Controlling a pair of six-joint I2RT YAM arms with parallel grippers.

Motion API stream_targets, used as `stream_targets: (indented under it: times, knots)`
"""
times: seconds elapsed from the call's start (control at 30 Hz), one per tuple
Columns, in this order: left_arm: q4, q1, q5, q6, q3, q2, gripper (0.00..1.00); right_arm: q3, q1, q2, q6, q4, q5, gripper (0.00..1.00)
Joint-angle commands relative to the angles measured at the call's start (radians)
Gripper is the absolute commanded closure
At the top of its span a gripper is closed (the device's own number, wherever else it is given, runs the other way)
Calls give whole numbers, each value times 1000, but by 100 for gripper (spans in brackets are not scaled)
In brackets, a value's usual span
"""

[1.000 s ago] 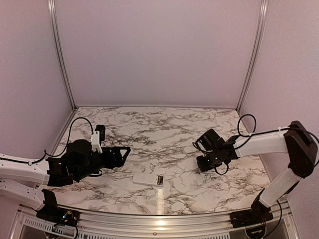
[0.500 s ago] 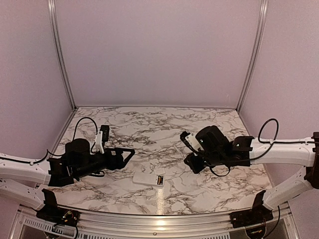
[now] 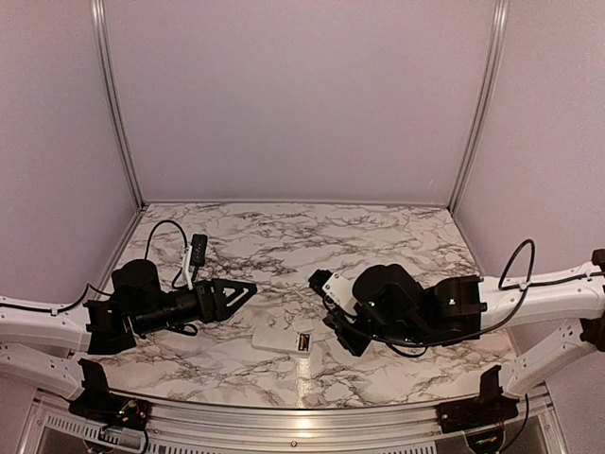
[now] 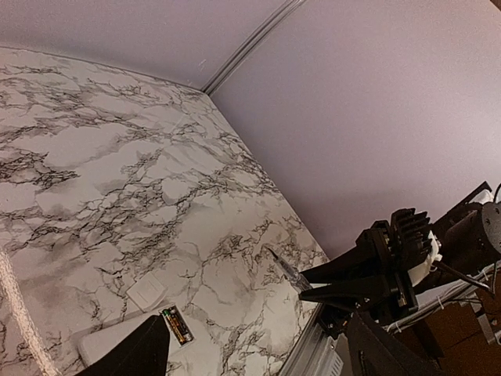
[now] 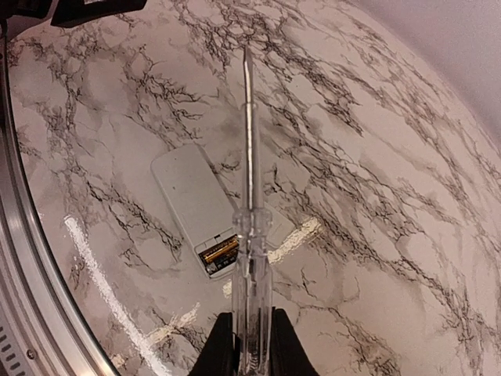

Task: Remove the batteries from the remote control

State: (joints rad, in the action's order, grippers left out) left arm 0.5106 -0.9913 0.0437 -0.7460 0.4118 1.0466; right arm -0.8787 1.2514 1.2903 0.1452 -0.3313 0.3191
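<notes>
The white remote control lies flat near the table's front, its back compartment open. Its batteries sit in that compartment, one gold-orange, both also in the left wrist view. The detached back panel lies just beyond the remote. My right gripper is shut on a thin clear-handled screwdriver, whose shaft hangs above the remote's battery end, apart from it. In its own view the right gripper clamps the handle. My left gripper hovers open and empty, left of the remote, with dark fingers.
The marble table is walled by pale panels at back and sides. A metal rail runs along the front edge. A black cable loops over the left arm.
My right arm has swung left with the screwdriver until it hangs over the remote's battery end. The left gripper has turned slightly and its jaws have narrowed a little.
</notes>
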Motion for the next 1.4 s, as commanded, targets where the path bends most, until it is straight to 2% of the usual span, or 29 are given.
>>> stream_targets:
  times: [0.0,0.23,0.7,0.93,1.13,1.37]
  knots:
    - [51,9,79,-22,1,24,19,-62,62,30,-31,19,108,100]
    - [89,13,129,-40,17,77,25,-80,96,58,-47,32,147,100]
    - [163,19,183,-85,22,156,32,-136,178,165,-89,53,255,100]
    - [206,25,206,-110,22,200,43,-169,197,217,-104,54,281,100]
    - [227,34,218,-124,15,208,57,-171,197,225,-108,65,280,100]
    - [239,40,220,-135,10,217,62,-178,199,236,-114,72,281,100]
